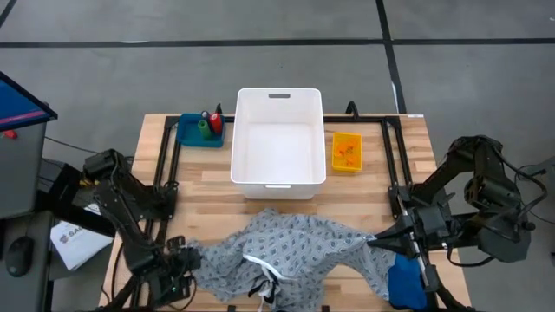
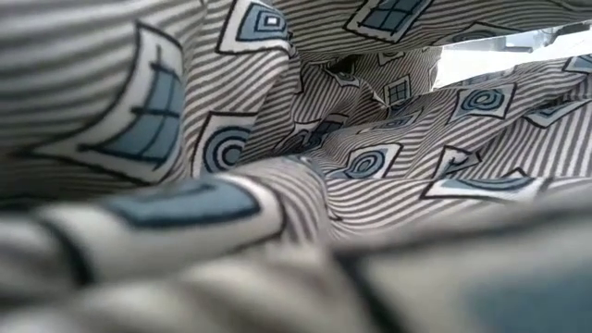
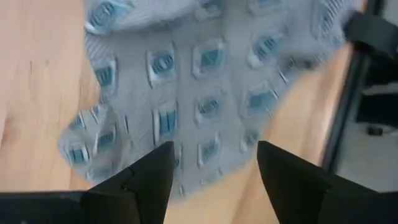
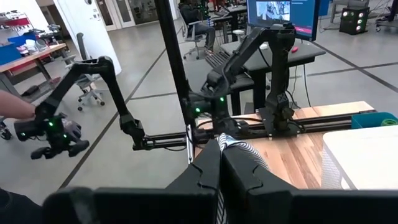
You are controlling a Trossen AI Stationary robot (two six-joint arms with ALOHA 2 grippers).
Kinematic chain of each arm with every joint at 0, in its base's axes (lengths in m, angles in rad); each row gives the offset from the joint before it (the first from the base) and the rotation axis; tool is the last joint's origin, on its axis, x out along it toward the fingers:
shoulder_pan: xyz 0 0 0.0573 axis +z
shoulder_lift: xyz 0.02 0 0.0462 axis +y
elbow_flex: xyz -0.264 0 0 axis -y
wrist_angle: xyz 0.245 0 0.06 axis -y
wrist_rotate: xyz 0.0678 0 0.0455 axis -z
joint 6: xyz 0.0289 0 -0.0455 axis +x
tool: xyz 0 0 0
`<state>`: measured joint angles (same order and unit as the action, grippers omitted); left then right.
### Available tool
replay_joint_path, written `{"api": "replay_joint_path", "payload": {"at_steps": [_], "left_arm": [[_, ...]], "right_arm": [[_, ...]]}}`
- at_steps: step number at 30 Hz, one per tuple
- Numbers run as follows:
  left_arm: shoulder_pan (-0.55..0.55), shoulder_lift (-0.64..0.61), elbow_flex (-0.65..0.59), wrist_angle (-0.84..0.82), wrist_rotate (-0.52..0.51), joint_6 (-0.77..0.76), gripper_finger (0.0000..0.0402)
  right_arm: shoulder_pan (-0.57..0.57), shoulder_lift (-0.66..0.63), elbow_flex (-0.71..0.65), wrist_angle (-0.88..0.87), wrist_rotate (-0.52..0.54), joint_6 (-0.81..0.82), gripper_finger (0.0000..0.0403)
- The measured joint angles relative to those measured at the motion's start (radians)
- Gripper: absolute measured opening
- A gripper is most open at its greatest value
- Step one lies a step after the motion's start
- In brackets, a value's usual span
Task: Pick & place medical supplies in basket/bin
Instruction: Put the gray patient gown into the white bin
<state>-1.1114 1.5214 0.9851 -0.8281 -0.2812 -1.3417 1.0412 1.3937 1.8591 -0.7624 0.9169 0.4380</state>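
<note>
Right gripper (image 4: 219,163) pinches gown (image 1: 295,247); left gripper (image 3: 214,163) seemingly open above it

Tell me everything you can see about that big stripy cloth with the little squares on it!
The gown is soft grey cloth with fine stripes and blue-and-white squares holding swirls and grids. It lies crumpled in folds along the table's near edge, in front of the white bin, not in it. A white tie and a dark one dangle near its middle. The right gripper is shut on a pinch of its right end, lifting it. The left gripper hangs open over its left end, holding nothing.
</note>
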Motion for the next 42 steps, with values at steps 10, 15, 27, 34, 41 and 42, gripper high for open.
{"api": "replay_joint_path", "payload": {"at_steps": [10, 15, 27, 34, 41, 42], "left_arm": [[0.055, -0.002, -0.167, 0.19, 0.045, 0.008, 0.0202], [0.053, -0.018, -0.167, 0.21, 0.054, 0.01, 0.0098], [0.044, -0.18, -0.167, 0.226, -0.091, 0.059, 0.0015], [0.044, -0.18, -0.204, 0.248, 0.014, 0.055, 0.014], [0.052, -0.171, -0.336, 0.347, 0.027, 0.019, 0.0294], [0.051, -0.171, -0.351, 0.349, 0.032, 0.018, 0.0303]], "right_arm": [[-0.001, 0.0, 0.0, 0.023, 0.003, 0.008, 0.0], [-0.001, 0.0, 0.0, 0.035, 0.006, 0.002, 0.0], [0.014, -0.001, 0.0, 0.014, 0.006, -0.003, 0.0], [0.025, 0.0, 0.0, 0.014, 0.002, 0.007, 0.0], [0.025, 0.001, 0.0, 0.014, 0.005, 0.03, 0.0], [0.025, 0.001, 0.0, 0.014, 0.005, 0.034, 0.0]]}}
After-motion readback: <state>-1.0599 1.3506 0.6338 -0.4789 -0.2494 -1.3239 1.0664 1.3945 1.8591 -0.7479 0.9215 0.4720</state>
